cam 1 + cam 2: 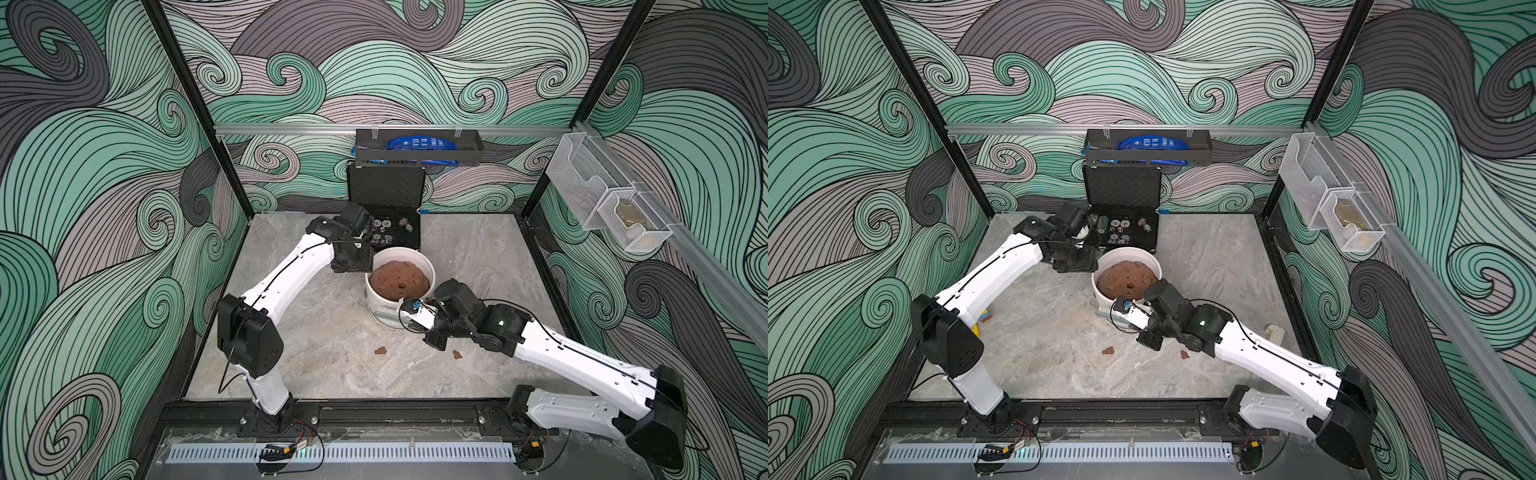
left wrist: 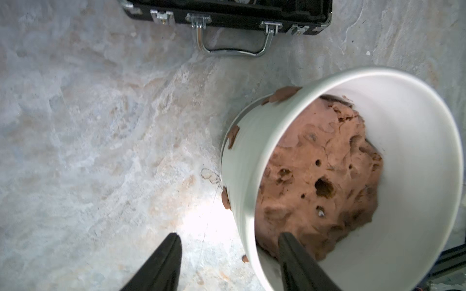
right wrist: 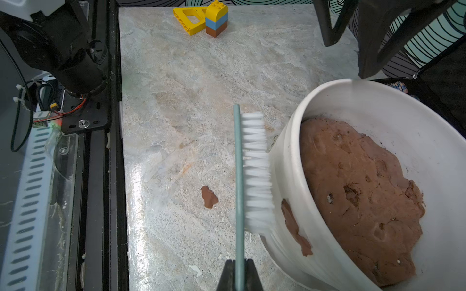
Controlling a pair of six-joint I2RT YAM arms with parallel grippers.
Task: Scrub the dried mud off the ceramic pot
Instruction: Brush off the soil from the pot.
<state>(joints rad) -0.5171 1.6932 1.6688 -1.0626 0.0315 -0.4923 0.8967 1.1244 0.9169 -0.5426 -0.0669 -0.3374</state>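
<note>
While the right gripper (image 3: 239, 270) was clenched on the pale green handle of a scrub brush (image 3: 256, 173), the brush's white bristles were pressed sideways against the outer wall of the ceramic pot (image 3: 290, 161), on the side facing the robot's base. The pot (image 1: 375, 306) (image 1: 1100, 300) stood upright toward the rear middle of the marbled stone table (image 1: 332, 365), just in front of an open black case (image 1: 1125, 191) holding poker chips. It was filled with a brown soil mound (image 2: 322, 171) pitted with holes. Dried mud (image 3: 293, 224) clung to the wall in a reddish-brown streak just beside the end of the bristles nearer the handle. The left wrist view showed 3 more patches (image 2: 283, 94) spaced along the outside of the wall below the rim. In both top views 2 loose lumps (image 1: 380, 350) (image 1: 1184, 354) lay on the table, apart from the pot and nearer the base. The left gripper (image 2: 228, 233) was released, its jaws spread and grasping nothing, 1 finger outside the pot and the other over the soil, so that the rim sat between them. In the right wrist view its dark fingers (image 3: 370, 50) hung just above the far rim. A stack of toy blocks (image 3: 216, 21) and a yellow toy piece (image 3: 189, 22) sat together on the table's left side, well apart from the pot.
</note>
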